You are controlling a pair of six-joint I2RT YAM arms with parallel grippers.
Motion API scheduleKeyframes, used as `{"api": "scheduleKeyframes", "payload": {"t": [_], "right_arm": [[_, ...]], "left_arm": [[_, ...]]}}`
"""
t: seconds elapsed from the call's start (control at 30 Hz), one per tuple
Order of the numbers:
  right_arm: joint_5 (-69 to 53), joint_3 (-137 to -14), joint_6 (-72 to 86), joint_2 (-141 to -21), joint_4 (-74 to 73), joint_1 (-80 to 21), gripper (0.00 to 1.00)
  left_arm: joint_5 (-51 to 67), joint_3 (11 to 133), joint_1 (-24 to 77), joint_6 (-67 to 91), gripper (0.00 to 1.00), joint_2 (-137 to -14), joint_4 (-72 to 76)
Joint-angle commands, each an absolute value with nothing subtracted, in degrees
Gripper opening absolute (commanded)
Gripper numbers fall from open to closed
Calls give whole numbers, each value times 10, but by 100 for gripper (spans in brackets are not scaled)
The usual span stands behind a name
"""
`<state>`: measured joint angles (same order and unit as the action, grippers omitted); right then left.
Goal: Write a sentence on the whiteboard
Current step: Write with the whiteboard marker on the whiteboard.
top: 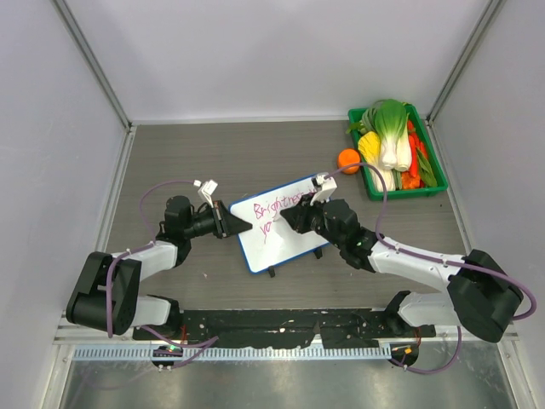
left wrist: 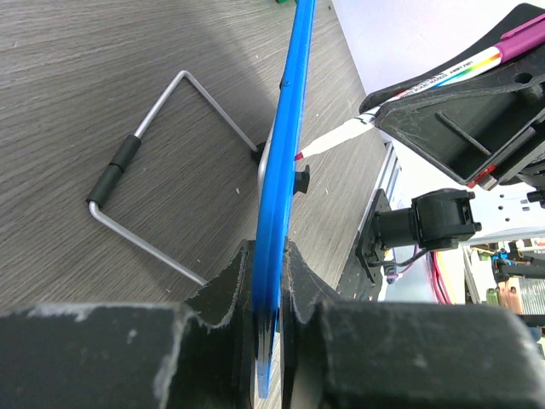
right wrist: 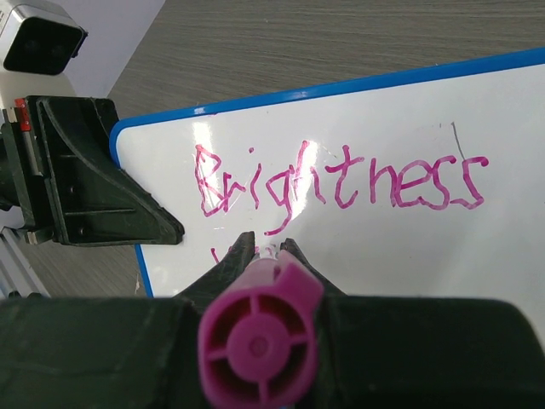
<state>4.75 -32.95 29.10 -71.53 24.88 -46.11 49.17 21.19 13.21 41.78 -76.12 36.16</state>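
Note:
The whiteboard (top: 285,234) with a blue frame stands tilted at the table's middle. My left gripper (top: 232,221) is shut on its left edge; the left wrist view shows the blue edge (left wrist: 279,196) clamped between the jaws. The sentence (right wrist: 341,181) reads "Brightness" in pink, with the start of a second line (top: 266,227) below it. My right gripper (top: 300,218) is shut on a pink marker (right wrist: 260,328), whose tip (left wrist: 300,157) touches the board. The second line is mostly hidden behind the marker in the right wrist view.
A green bin (top: 436,189) of toy vegetables sits at the far right, with an orange ball (top: 348,159) beside it. The board's wire stand (left wrist: 145,162) lies behind it on the wood table. White walls close in the table.

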Motion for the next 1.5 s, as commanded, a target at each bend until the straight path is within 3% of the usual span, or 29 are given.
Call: {"api": "scheduleKeyframes", "payload": {"t": [0.0,0.57,0.9,1.47], "right_arm": [[50,-318,292,-722,251,-459,1],[60,-283,296,-701,234,-460,1],[110,-324,287,-704,216,-456,1],[92,-334,291,-710,216,-448,1]], "left_arm": [[454,205,131,367,0,-773,329],[456,206,132,367,0,-775,333],[456,206,132,368,0,-777,334],[458,206,133,368,0,-776,333]]}}
